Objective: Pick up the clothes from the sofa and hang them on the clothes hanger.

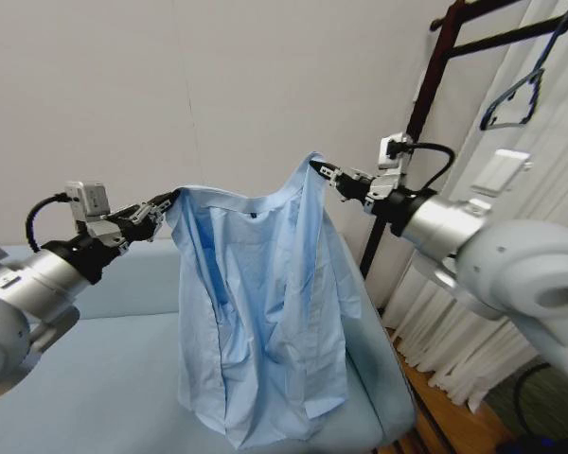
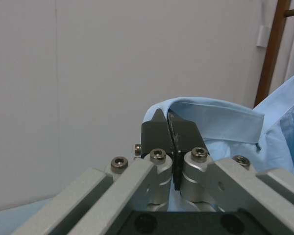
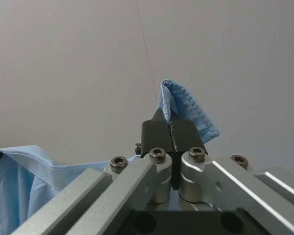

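Observation:
A light blue shirt (image 1: 260,312) hangs spread in the air between my two arms, above the sofa. My left gripper (image 1: 173,200) is shut on the shirt's left shoulder near the collar; in the left wrist view the left gripper (image 2: 170,122) pinches the shirt (image 2: 220,120) at a collar fold. My right gripper (image 1: 318,168) is shut on the right shoulder, held a little higher; the right gripper (image 3: 170,126) clamps a bunched edge of the shirt (image 3: 186,107). A dark wire clothes hanger (image 1: 516,95) hangs on the dark wooden rack (image 1: 434,80) at the upper right.
The pale blue sofa (image 1: 104,378) lies below the shirt, its end close to the rack's post (image 1: 374,241). White curtains (image 1: 511,284) hang behind the rack at the right. A plain wall fills the background. Wood floor (image 1: 445,416) shows at the lower right.

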`<state>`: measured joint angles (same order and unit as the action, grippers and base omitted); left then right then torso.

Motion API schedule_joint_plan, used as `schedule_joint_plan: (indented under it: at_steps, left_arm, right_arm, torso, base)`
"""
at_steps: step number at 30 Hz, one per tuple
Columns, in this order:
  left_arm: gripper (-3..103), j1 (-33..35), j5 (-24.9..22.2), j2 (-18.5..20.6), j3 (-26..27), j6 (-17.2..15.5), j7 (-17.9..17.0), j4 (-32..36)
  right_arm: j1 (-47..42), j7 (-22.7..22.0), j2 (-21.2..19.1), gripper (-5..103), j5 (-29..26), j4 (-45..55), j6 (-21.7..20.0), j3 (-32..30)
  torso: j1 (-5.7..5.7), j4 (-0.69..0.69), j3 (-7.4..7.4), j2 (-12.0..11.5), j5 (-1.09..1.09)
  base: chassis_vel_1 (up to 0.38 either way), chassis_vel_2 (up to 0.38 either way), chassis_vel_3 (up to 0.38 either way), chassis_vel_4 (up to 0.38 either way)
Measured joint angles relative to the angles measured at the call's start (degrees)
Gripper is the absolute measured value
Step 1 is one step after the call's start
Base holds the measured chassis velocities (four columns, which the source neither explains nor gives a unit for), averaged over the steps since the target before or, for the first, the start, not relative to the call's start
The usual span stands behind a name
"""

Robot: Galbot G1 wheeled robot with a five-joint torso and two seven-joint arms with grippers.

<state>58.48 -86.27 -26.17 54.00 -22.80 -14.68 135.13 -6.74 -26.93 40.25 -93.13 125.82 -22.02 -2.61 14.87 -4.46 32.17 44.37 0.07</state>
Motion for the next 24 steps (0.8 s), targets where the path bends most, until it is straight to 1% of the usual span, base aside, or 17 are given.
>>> schedule_joint_plan:
  at_steps: [1,2,3,5,7,8,10,12,13,14,15,16,18,19,21,23,24]
  left_arm:
    - [0,-0.55,0.91,0.76,-0.48,0.41,1.29,-2.51]
    - [0,-0.55,0.91,0.76,-0.48,0.41,1.29,-2.51]
    - [0,-1.56,1.55,1.69,-1.12,0.98,2.68,-5.31]
    - [0,-3.90,2.12,3.05,-2.52,1.62,4.56,-9.27]
    - [0,-6.77,2.49,4.04,-4.91,2.24,6.30,-12.62]
    - [0,-6.77,2.49,4.04,-4.91,2.24,6.30,-12.62]
    - [0,-10.19,3.52,4.56,-8.39,3.14,7.50,-15.67]
    - [0,-15.12,5.00,4.53,-13.60,4.07,8.80,-18.74]
    - [0,-17.81,5.92,4.13,-16.67,4.47,9.25,-19.88]
    - [0,-17.81,5.92,4.13,-16.67,4.47,9.25,-19.88]
    - [0,-20.19,6.90,3.58,-19.99,4.82,9.47,-20.66]
    - [0,-23.12,8.52,2.43,-24.43,4.92,9.61,-21.62]
    - [0,-26.16,11.13,0.66,-28.75,5.32,9.62,-22.61]
    - [0,-27.79,12.56,-0.45,-31.02,5.73,9.57,-23.19]
    - [0,-28.54,13.05,-0.98,-32.03,5.92,9.58,-23.45]
    - [0,-32.80,14.44,-3.26,-36.11,6.21,9.15,-24.95]
    - [0,-36.15,14.89,-4.66,-38.82,6.25,8.71,-26.07]
  right_arm:
    - [1.29,0.45,1.86,0,1.70,-2.27,0.00,1.57]
    - [1.29,0.45,1.86,0,1.70,-2.27,0.00,1.57]
    - [2.71,1.10,3.60,0,3.27,-4.40,0.03,3.02]
    - [4.23,2.25,5.51,0,4.56,-6.75,-0.11,4.28]
    - [5.18,3.66,6.26,0,5.16,-8.28,-0.41,5.04]
    - [5.18,3.66,6.26,0,5.16,-8.28,-0.41,5.04]
    - [5.44,5.54,6.46,0,5.99,-9.61,-0.59,5.61]
    - [5.49,8.14,6.90,0,7.43,-11.38,-0.70,6.27]
    - [5.37,9.67,7.32,0,8.55,-12.31,-0.69,6.60]
    - [5.37,9.67,7.32,0,8.55,-12.31,-0.69,6.60]
    - [5.17,10.88,7.72,0,9.62,-13.15,-0.65,6.91]
    - [4.67,12.75,8.49,0,11.35,-14.35,-0.30,7.46]
    - [3.94,14.96,9.65,0,13.53,-15.96,0.48,8.14]
    - [3.76,16.29,10.48,0,15.17,-17.10,0.93,8.51]
    - [3.75,16.95,10.98,0,16.15,-17.85,1.17,8.71]
    - [4.27,18.62,13.03,0,18.79,-20.40,1.68,9.38]
    - [5.23,18.98,14.30,0,19.54,-22.02,1.83,9.69]
  torso:
    - [0.00,0.00,0.00,0.00,0.00]
    - [0.00,0.00,0.00,0.00,0.00]
    - [0.00,0.02,0.01,0.00,-0.01]
    - [0.00,0.03,0.00,0.00,-0.02]
    - [0.00,0.01,0.00,0.00,-0.02]
    - [0.00,0.01,0.00,0.00,-0.02]
    - [0.00,0.00,-0.01,0.00,-0.01]
    - [0.00,-0.02,-0.01,0.00,0.01]
    - [0.00,-0.02,-0.01,0.00,0.01]
    - [0.00,-0.02,-0.01,0.00,0.01]
    - [0.00,-0.01,-0.02,0.01,0.03]
    - [0.00,-0.02,-0.01,0.00,0.01]
    - [0.01,-0.03,0.00,0.00,-0.02]
    - [0.01,-0.02,0.00,0.00,0.02]
    - [0.00,-0.01,0.00,0.00,0.04]
    - [0.00,-0.01,0.01,0.00,-0.02]
    - [0.01,0.01,0.00,0.00,0.01]
  base:
    - [0.000,0.000,0.000,0.000]
    - [0.000,0.000,0.000,0.000]
    - [0.000,0.000,0.000,0.000]
    - [0.000,0.000,0.000,0.000]
    - [0.000,0.000,0.000,0.000]
    - [0.000,0.000,0.000,0.000]
    - [0.000,0.000,0.000,0.000]
    - [0.000,0.000,0.000,0.000]
    - [0.000,0.000,0.000,0.000]
    - [0.000,0.000,0.000,0.000]
    - [0.000,0.000,0.000,0.000]
    - [0.000,0.000,0.000,0.000]
    - [0.000,0.000,0.000,0.000]
    - [0.000,0.000,0.000,0.000]
    - [0.000,0.000,0.000,0.000]
    - [0.000,0.000,0.000,0.000]
    - [0.000,0.000,0.000,0.000]
